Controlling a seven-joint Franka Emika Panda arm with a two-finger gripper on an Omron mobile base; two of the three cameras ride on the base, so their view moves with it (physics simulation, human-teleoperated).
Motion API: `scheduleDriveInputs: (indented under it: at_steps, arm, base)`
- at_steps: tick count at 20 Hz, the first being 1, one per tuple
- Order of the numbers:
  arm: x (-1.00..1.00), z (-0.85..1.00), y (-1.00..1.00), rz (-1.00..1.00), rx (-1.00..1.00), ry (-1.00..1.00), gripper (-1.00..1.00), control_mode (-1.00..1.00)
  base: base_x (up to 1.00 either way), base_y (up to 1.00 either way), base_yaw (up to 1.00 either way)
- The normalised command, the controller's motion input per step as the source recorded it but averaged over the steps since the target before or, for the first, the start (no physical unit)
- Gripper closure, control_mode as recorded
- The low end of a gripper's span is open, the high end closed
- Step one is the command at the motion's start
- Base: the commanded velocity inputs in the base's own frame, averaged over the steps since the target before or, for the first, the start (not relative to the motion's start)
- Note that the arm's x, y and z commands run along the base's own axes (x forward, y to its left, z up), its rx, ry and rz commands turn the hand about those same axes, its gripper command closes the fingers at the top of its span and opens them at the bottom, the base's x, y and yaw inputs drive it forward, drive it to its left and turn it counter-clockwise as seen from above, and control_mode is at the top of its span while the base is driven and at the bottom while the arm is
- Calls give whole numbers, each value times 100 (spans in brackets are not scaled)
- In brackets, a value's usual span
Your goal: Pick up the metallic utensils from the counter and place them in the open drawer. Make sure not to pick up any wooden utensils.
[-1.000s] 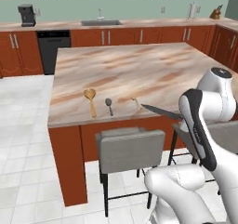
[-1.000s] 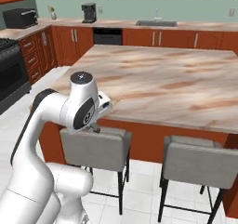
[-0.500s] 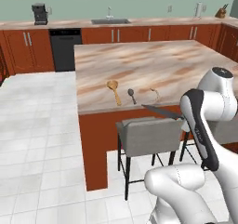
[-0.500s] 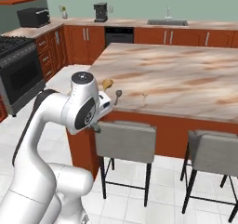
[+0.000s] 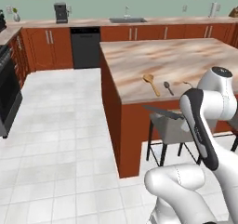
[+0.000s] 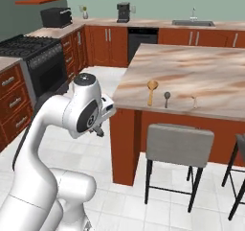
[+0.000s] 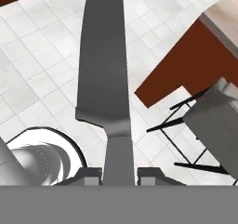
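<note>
While the gripper (image 7: 119, 172) is clamped on the knife (image 7: 104, 79), I keep the blade level over the floor and steer toward the drawer, clear of the stool (image 7: 216, 121).

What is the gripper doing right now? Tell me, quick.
Gripper: shut on the knife, blade pointing away from the hand, above the tiled floor.
</note>
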Motion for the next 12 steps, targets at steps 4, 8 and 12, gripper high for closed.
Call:
scheduleDriveInputs:
  at_steps: [4,8,12]
  arm:
    - [0,0,0,0,0,0,100,100]
    - [0,0,0,0,0,0,100,100]
    - [0,0,0,0,0,0,100,100]
  base:
    - [-8,82,3]
    - [3,91,2]
    - [21,77,1]
